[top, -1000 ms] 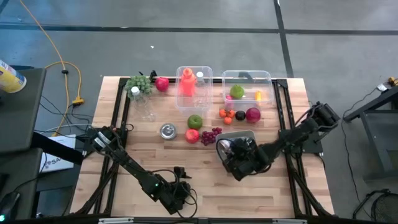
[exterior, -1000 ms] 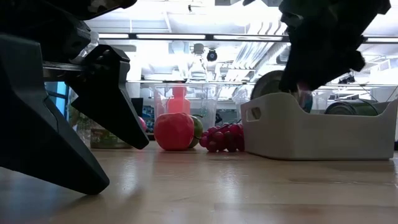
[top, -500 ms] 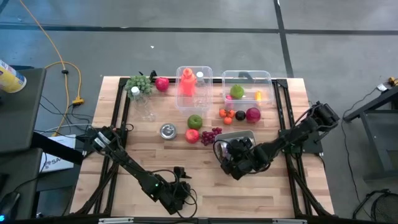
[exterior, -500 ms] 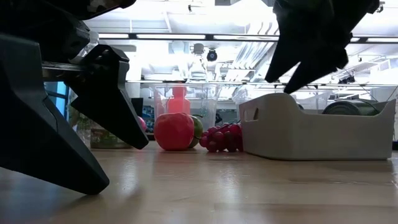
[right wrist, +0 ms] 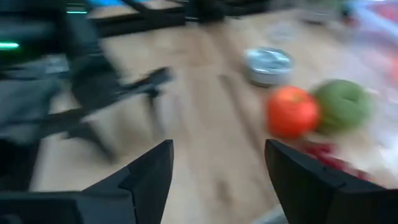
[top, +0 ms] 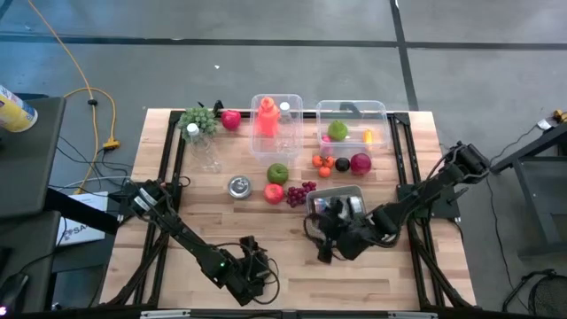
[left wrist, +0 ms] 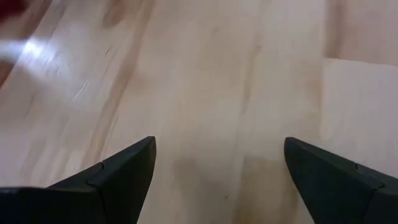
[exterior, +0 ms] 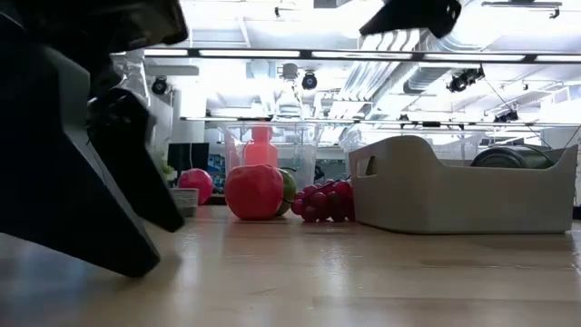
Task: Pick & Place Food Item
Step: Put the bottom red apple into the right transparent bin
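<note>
Right wrist view shows the right claw (right wrist: 217, 180) with its two dark fingers set well apart and nothing between them; it is empty. In the high view this claw (top: 326, 241) hangs just beside the near edge of the grey tray (top: 354, 191), on the side facing the bare front of the table (top: 283, 266).

Outward from there, taking the tray as the landmark: a bunch of dark red grapes (top: 301, 192) lies just beside the tray's left end, a red apple (top: 274, 193) sits next to the grapes, and a green apple (top: 278, 173) is just beyond that. A small metal tin (top: 238, 186) lies farther left. Behind the tray are small orange fruits (top: 323, 163) and a dark red fruit (top: 361, 163). Inside the tray lies at least one metal can.

The left claw (top: 246, 270) waits near the table's front edge, well apart from the tray, fingers spread wide on nothing.

The food nearest the working claw is probably the grapes or the red apple. The apple looks like a light, stiff, smooth model fruit: likely slippery, so it should be taken across its widest middle, fingers level. The grapes are lumpy and may shift or hang loose; a hold over the thick centre of the bunch seems safer than one at a single berry at the edge.
</note>
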{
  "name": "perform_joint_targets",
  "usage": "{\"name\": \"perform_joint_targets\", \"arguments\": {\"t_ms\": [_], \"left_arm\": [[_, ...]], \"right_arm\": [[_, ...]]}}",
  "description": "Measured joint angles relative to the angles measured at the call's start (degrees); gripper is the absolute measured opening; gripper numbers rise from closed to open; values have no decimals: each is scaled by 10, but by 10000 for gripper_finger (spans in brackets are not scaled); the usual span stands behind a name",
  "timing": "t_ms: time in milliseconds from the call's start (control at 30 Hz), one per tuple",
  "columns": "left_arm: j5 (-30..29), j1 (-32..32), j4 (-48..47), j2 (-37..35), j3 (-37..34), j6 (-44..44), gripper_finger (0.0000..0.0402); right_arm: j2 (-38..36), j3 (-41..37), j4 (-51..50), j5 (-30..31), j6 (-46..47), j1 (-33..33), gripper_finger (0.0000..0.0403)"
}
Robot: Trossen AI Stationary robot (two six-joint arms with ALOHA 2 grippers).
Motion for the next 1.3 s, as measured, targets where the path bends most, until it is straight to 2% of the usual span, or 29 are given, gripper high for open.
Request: {"name": "perform_joint_targets", "arguments": {"t_ms": [100, 233, 433, 633, 800, 1233, 1300], "left_arm": [[-3, 0, -38, -11, -1, -43, 342], [-13, 6, -92, -46, -2, -56, 342], [-50, 18, -168, -116, -2, -31, 342], [-53, 34, -160, -170, -1, 19, 342], [-53, 58, -159, -203, -1, 90, 342], [-52, 155, -154, -206, -1, 296, 342], [-50, 170, -154, -206, -1, 305, 342]], "right_arm": [[3, 0, 54, -47, -26, 15, 234], [3, 0, 108, -94, -44, 37, 232], [4, 0, 122, -101, -50, 76, 232], [30, 0, 136, -101, -41, 102, 232], [52, 0, 187, -104, -43, 104, 232], [52, 0, 229, -101, -44, 104, 232], [52, 0, 227, -101, -44, 104, 232]]}}
